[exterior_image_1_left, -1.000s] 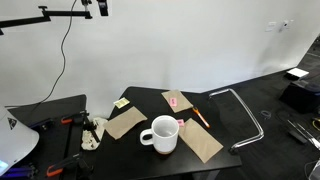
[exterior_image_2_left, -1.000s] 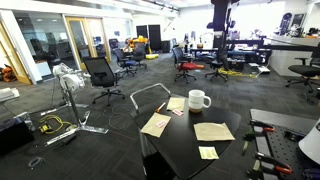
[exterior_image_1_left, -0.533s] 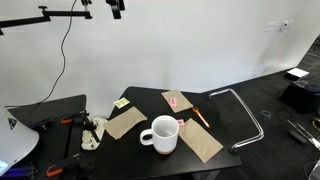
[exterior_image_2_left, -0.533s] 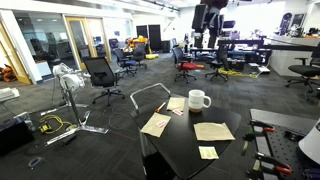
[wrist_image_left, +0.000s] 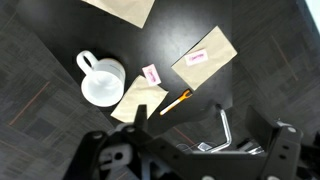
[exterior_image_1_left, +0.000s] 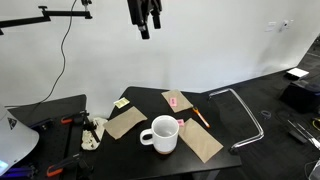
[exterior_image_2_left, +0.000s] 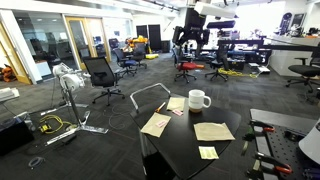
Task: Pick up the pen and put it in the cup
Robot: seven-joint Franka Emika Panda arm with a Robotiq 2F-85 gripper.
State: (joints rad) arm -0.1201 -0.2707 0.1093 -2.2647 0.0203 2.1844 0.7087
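The orange pen (exterior_image_1_left: 200, 116) lies on the black table (exterior_image_1_left: 150, 97), between brown paper sheets and just beyond the white mug (exterior_image_1_left: 160, 134). In the wrist view the pen (wrist_image_left: 176, 101) lies right of the mug (wrist_image_left: 102, 82), which stands upright with its handle showing. The mug also shows in an exterior view (exterior_image_2_left: 198, 100); the pen shows there too. My gripper (exterior_image_1_left: 145, 18) hangs high above the table, open and empty, far from both. It shows in the other exterior view (exterior_image_2_left: 190, 25) and at the bottom of the wrist view (wrist_image_left: 202, 122).
Brown paper sheets (exterior_image_1_left: 125, 123) (exterior_image_1_left: 200, 142) (wrist_image_left: 205, 57) and small pink pieces (wrist_image_left: 151, 75) lie on the table, with a yellow note (exterior_image_1_left: 121, 103). A bent metal tube frame (exterior_image_1_left: 245, 115) stands beside the table. Tools (exterior_image_1_left: 90, 130) lie on a side surface. Office chairs (exterior_image_2_left: 100, 72) stand behind.
The arm has swung across above the table and come lower into view. The pen, mug and papers have not moved.
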